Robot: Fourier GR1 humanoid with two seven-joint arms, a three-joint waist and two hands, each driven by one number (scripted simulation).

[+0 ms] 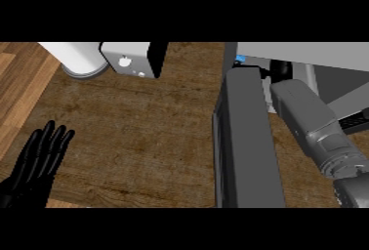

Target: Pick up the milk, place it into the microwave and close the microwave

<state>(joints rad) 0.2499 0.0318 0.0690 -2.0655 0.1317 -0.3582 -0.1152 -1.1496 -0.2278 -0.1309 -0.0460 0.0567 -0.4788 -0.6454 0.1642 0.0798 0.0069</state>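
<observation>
Progress: while the microwave door (245, 141) stands open at 3 o'clock, we judge the placing under way and the closing left.
Milk: we cannot see it; a small blue bit shows at 1 o'clock, perhaps inside the microwave (302, 51).
Right robot hand: hidden beyond its forearm (310, 122); we cannot tell its state.
Left robot hand (39, 156): open, fingers straight, held at 8 o'clock above the tabletop (137, 127).
</observation>
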